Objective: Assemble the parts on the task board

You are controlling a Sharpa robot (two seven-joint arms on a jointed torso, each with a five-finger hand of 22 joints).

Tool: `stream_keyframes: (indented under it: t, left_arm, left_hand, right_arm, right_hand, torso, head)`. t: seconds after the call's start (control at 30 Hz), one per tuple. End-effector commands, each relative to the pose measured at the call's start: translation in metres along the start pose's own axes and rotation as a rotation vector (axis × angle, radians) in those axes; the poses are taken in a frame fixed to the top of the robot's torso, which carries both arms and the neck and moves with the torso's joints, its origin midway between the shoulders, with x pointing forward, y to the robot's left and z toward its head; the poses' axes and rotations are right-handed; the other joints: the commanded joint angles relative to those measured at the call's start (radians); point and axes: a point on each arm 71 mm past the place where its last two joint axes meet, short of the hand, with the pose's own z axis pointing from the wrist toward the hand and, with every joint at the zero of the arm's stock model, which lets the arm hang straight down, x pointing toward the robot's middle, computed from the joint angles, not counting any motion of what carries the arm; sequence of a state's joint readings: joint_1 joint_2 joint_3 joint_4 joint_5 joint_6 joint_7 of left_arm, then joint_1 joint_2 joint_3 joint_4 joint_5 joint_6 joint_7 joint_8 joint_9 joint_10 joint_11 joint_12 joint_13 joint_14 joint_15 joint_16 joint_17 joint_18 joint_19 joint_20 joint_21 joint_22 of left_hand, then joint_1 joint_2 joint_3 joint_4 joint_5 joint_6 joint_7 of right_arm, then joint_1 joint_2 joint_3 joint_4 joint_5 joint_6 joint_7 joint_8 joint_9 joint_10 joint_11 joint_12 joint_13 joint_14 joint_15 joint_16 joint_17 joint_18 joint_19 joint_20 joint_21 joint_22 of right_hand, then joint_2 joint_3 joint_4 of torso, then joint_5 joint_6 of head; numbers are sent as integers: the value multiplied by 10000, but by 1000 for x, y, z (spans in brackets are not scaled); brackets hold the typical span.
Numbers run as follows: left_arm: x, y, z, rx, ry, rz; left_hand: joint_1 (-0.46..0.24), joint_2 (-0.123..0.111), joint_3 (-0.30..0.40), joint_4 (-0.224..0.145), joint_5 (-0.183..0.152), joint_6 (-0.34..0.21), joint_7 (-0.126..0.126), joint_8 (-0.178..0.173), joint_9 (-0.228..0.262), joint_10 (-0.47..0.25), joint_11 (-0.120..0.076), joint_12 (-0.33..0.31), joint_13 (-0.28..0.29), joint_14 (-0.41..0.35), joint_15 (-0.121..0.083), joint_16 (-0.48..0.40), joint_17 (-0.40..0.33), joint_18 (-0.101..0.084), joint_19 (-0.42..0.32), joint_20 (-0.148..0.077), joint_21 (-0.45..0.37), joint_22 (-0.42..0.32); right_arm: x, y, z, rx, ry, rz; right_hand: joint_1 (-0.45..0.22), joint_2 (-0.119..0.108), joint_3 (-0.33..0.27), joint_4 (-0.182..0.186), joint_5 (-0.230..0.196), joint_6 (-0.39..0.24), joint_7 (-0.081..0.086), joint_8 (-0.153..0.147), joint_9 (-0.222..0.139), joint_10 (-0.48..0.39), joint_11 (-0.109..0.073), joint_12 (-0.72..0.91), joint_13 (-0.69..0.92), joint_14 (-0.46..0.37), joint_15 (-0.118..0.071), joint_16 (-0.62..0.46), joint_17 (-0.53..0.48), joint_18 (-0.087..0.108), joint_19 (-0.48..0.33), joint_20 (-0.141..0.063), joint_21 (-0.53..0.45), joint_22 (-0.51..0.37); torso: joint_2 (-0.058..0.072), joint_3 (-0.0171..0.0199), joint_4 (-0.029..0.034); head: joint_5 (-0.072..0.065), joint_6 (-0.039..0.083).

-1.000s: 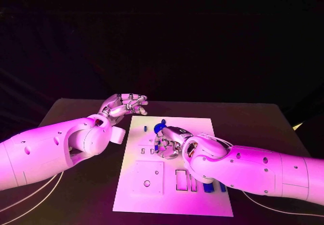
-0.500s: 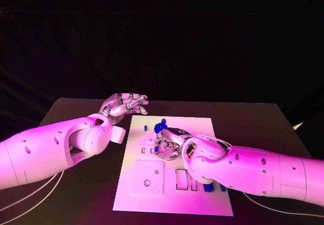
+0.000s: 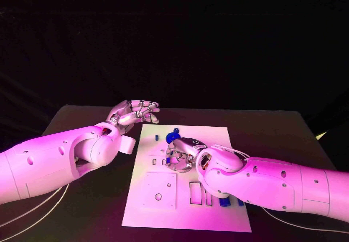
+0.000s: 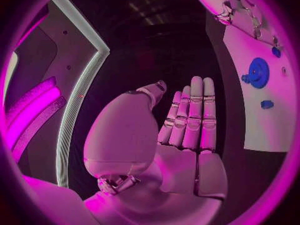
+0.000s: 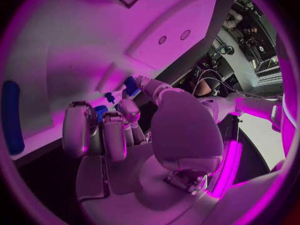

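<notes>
**Right hand pinched a small blue part over the task board**

Black table [image 3: 269, 131] sat under a dark room w/ the white task board [image 3: 211, 212] lying flat in its middle.

Right hand [image 3: 182, 154] was over the board's middle. Its fingers were curled in. In the right wrist view the thumb and a fingertip [image 5: 129, 107] met on a small blue part [image 5: 130, 85], so this hand was gripping that piece. The part was right at the fingertips, close to the white board; can't tell if it touched the board. Another bit of blue showed between the curled fingers, too hidden to tell what it was.

Just past the right hand's fingertips, a round blue gear [image 3: 172, 135] lay on the board. It also showed in the left wrist view, w/ a tiny blue piece [image 4: 267, 104] on the board beside it.

Behind the right hand, by its arm, a couple more blue parts [image 3: 224, 201] lay beside the slots at the near end of the board. A long blue bar [image 5: 11, 117] lay on the board off to the side of the right hand's fingers.

Left hand [image 3: 134, 112] was up off the table, beside the board's far corner, well apart from the right hand. It held nothing. In the left wrist view its fingers [image 4: 190, 115] were straight and side by side, palm open.
</notes>
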State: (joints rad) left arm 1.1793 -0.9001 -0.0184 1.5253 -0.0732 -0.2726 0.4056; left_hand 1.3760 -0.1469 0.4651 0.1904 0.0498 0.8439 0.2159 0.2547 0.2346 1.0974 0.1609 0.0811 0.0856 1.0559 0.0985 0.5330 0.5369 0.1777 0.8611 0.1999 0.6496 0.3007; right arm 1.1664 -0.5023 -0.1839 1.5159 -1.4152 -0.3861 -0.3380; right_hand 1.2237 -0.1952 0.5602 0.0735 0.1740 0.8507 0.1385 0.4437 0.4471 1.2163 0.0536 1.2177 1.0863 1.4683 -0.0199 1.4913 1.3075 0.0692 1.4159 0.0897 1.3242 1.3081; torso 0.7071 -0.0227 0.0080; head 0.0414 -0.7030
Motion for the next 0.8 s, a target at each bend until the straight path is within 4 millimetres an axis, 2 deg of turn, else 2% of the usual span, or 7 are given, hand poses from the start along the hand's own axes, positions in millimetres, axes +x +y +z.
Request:
stream_keyframes:
  t: [0.03,0.27,0.4,0.8]
  left_arm:
    - [2,-1,0,60,186,-70]
    - [2,-1,0,54,209,-81]
    - [2,0,0,50,206,-80]
    - [2,0,1,38,204,-80]
  left_hand:
    - [-105,19,-32,-10,31,62,116,31,13,29,-31,44,11,-11,-65,9,17,49,-8,-29,69,11]
    - [-105,11,-35,-13,30,54,121,28,14,22,-27,43,12,-14,-63,6,20,47,-10,-30,71,11]
    - [-105,11,-35,-13,30,54,121,28,14,22,-27,43,12,-14,-63,6,20,47,-10,-30,71,11]
    - [-107,3,-39,-16,31,42,127,23,15,12,-23,40,12,-19,-60,2,23,46,-13,-30,71,10]
  right_arm:
    - [2,0,0,-17,166,-190]
    - [2,0,0,-30,138,-195]
    - [2,0,0,-57,103,-227]
    - [1,1,0,-126,-74,-251]
  right_hand:
    - [-25,-120,-88,7,-87,-121,17,-67,-23,-92,32,-73,-28,641,42,-33,924,-38,-91,1,-64,643]
    - [-80,-196,-134,24,-249,-273,73,-109,-63,-186,86,-130,-87,627,89,-62,874,-21,-137,44,-152,595]
    - [-100,-217,-169,44,-575,-371,109,-130,-101,-247,123,-163,-118,618,124,-81,846,-13,-154,84,-198,580]
    - [-147,-300,-282,102,-954,-604,174,-215,-185,-392,185,-261,-219,596,176,-129,769,13,-213,135,-328,515]
  torso:
    - [0,-7,5]
    - [0,-2,1]
    - [0,-3,1]
    - [1,3,3]
  head:
    - [9,-8]
    - [15,-11]
    - [6,-3]
    - [-7,-24]
